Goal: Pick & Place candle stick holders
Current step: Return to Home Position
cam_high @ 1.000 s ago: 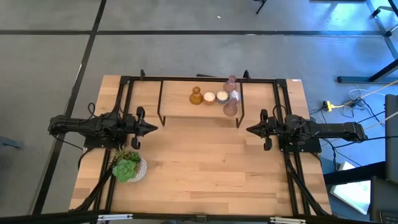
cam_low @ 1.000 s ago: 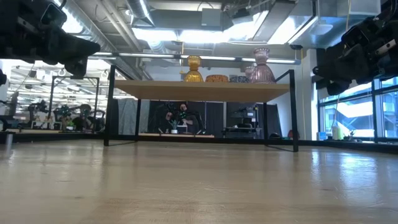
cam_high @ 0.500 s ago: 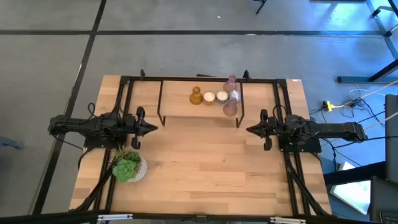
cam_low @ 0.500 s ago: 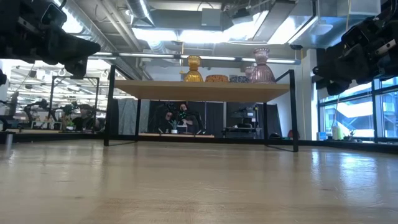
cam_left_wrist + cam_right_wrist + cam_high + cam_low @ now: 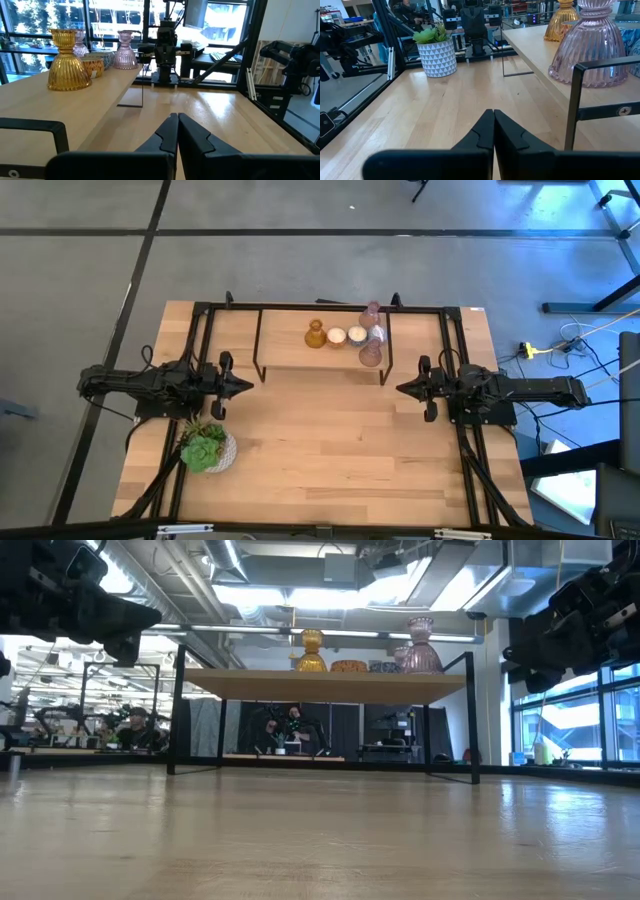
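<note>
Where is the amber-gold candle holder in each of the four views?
High view: amber-gold holder at the row's left end.
Low view: holder on the shelf, left of the others.
Left wrist view: nearest holder on the shelf.
Right wrist view: holder behind the pink holder, cropped.
Shared landmark: the wooden shelf under it.

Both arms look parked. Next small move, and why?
Probably none: hold both arms at home. The left claw and right claw are shut and empty at opposite sides of the table. The candle stick holders stand grouped on the shelf, none on the tabletop.
</note>
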